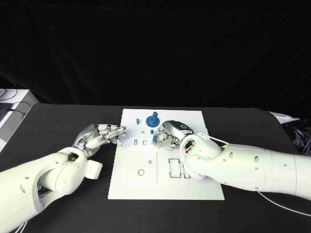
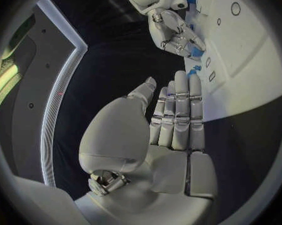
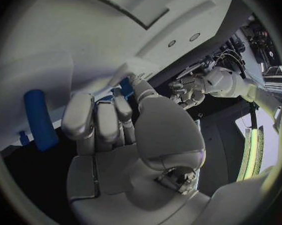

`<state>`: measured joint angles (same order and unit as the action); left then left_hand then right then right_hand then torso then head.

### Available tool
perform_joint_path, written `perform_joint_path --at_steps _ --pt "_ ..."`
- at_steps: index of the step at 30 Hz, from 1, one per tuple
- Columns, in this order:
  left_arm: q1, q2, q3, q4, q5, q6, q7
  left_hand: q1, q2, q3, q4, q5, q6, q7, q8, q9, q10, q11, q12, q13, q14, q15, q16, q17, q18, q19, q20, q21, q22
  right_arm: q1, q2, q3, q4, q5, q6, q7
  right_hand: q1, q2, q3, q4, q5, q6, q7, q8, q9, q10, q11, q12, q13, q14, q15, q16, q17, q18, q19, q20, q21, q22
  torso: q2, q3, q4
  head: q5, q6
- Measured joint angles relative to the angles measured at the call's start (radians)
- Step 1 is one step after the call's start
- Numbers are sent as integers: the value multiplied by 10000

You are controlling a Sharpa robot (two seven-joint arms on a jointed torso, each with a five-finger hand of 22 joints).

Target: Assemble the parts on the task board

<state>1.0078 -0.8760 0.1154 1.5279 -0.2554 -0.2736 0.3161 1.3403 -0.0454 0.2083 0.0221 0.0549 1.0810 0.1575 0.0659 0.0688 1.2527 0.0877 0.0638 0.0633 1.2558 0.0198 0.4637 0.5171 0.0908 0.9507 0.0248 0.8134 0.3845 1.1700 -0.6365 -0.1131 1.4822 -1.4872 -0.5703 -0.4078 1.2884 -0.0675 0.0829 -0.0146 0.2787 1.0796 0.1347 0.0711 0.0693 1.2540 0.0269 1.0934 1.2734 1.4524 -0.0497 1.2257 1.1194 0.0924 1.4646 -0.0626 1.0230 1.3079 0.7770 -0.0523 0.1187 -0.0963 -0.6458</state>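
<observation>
A: so where's everything at? The task board [image 1: 166,187] is the white plate lying flat in the middle of the black worktop [image 1: 57,121]. Near its far edge there's a round blue part [image 1: 153,120] with a couple of tiny blue bits beside it.

B: yeah, and the right hand [image 1: 168,134] is down on the board just on the near side of that round piece. In the right wrist view its fingers [image 3: 97,120] curl down against the white surface, with a small blue part [image 3: 125,86] poking out right at the tips. Looks pinched between thumb and finger, but honestly I can't tell for sure if it's gripped or just touched.

A: same view has a blue cylinder [image 3: 39,119] lying next to those fingers, apart from them.

B: left hand [image 1: 99,137] is off the board, hovering over the worktop just beside the board's left edge. Left wrist view shows its fingers [image 2: 181,110] stretched out straight and side by side, nothing in them.

A: also a few rectangular slots [image 1: 174,168] and a round hole [image 1: 141,172] on the near half of the board.
</observation>
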Motion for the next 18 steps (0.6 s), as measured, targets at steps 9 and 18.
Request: perform_joint_path --at_steps 9,18 --pt "-6 1 0 -6 0 7 -2 0 0 0 0 0 0 0 0 0 -37 -37 0 0 0 0 0 0 0 0 0 0 -12 -2 -1 -3 13 5 -47 23 72 -195 -11 149 0 -341 90 0 0 -200 89 -138 -199 2 73 0 13 62 35 40 0 -1 0 1 -5 18 -1" --pt "-9 -3 0 -9 0 6 -2 -41 41 -42 43 0 -38 -38 0 0 -37 -37 0 0 0 0 0 -11 -1 0 0 0 -22 -8 -34 -7 17 28 -144 54 28 -554 -68 424 0 -793 144 0 -7 -401 173 -312 -552 2 144 0 32 67 28 118 0 -2 -4 -6 1 28 6"
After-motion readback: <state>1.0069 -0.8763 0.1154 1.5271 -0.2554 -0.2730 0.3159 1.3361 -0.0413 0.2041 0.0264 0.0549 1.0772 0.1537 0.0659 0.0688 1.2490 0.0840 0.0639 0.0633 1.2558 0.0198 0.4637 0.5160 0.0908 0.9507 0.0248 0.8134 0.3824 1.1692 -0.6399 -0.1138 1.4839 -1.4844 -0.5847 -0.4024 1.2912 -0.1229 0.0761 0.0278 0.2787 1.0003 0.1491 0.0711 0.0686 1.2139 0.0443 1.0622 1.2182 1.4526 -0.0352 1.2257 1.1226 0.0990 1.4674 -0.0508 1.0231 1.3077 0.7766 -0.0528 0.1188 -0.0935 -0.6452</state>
